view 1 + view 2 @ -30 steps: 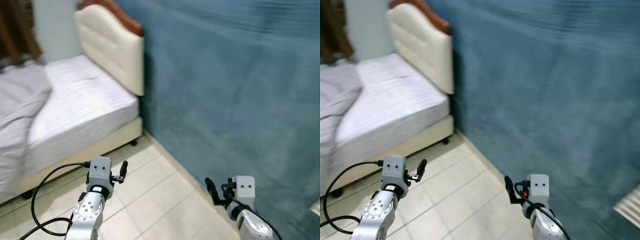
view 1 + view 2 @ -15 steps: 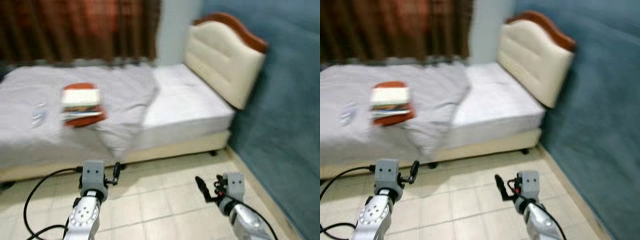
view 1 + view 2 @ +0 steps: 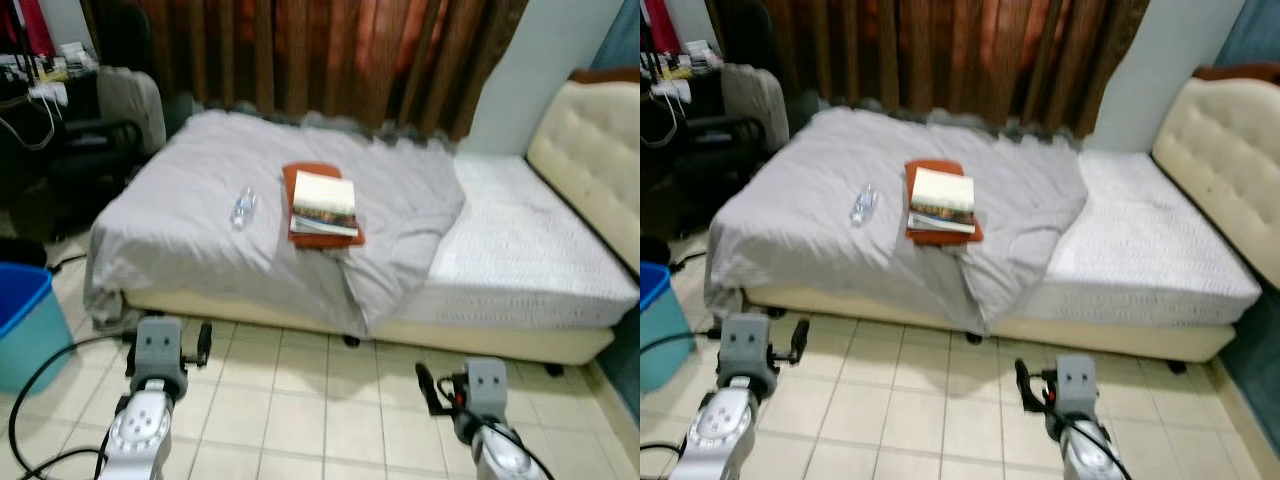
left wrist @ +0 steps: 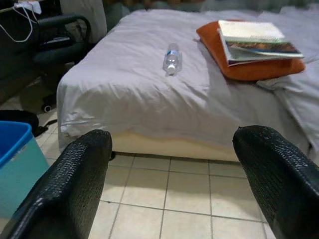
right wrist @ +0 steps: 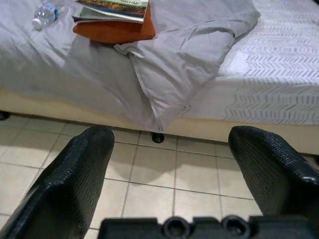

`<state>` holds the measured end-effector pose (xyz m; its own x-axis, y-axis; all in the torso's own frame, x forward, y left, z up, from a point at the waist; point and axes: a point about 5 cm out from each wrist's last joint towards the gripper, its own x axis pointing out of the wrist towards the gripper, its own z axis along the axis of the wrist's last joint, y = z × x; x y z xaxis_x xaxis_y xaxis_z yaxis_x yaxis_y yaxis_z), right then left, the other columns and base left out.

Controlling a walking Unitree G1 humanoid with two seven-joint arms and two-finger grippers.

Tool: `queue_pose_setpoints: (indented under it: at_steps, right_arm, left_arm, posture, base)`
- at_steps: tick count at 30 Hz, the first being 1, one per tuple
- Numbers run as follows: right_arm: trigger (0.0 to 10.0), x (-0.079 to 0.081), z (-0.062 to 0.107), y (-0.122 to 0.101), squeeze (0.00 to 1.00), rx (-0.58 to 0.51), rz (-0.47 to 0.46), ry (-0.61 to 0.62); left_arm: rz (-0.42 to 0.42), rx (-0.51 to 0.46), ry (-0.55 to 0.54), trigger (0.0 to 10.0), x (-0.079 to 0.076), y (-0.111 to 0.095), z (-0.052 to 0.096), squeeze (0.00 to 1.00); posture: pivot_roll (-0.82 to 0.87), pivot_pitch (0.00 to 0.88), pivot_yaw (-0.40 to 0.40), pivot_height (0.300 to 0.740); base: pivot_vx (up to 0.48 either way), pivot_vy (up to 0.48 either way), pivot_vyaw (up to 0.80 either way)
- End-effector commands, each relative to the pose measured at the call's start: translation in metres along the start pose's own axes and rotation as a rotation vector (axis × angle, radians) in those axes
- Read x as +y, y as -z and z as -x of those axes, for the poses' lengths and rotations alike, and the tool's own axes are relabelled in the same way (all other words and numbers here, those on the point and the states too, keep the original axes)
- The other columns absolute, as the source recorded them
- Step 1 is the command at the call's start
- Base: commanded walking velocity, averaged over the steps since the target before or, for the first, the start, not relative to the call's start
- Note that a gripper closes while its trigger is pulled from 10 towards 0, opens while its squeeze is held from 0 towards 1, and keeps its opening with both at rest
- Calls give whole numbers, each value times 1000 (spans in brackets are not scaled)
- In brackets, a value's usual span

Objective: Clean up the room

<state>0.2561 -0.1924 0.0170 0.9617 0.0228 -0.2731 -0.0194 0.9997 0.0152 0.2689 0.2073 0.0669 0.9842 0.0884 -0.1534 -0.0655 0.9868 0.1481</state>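
A bed [image 3: 500, 250] with a rumpled grey duvet [image 3: 200, 240] stands ahead of me. On the duvet lies a clear water bottle [image 3: 241, 206] [image 4: 172, 58]. Beside it, a stack of books [image 3: 324, 202] [image 4: 256, 40] rests on an orange cushion [image 3: 300, 180] [image 5: 114, 31]. Both arms are held low over the tiled floor, short of the bed. My left gripper [image 3: 203, 340] [image 4: 174, 142] is open with nothing between its fingers. My right gripper [image 3: 425, 385] [image 5: 172, 137] is open too and holds nothing.
A blue bin [image 3: 22, 325] stands on the floor at my left. A dark chair [image 3: 95, 130] with cables sits behind it at the bed's corner. Brown curtains [image 3: 300, 50] hang behind the bed, and a cream headboard [image 3: 590, 160] is at the right.
The camera has swung left, from the blue wall and headboard to the whole bed, with bottle, books and blue bin now in sight. Both grippers have moved and turned.
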Motion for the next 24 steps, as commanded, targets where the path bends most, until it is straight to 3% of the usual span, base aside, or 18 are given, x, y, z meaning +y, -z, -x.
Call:
queue_pose_setpoints:
  at_steps: [1,11,24]
  right_arm:
    - [10000,-4,-3,-5,0,-25,-6,27]
    - [10000,5,-15,-21,0,-80,-7,0]
    - [10000,15,-18,-19,0,-72,-4,-46]
  left_arm:
    - [20,7,58,10000,-15,-3,-6,0]
    - [47,-17,88,10000,-19,-7,-9,0]
    - [49,-15,77,10000,-19,-4,-4,0]
  posture:
    - [76,0,-74,740]
    - [72,0,-66,740]
    - [93,0,-80,740]
  base:
    - [461,0,0]
    - [461,0,0]
    - [461,0,0]
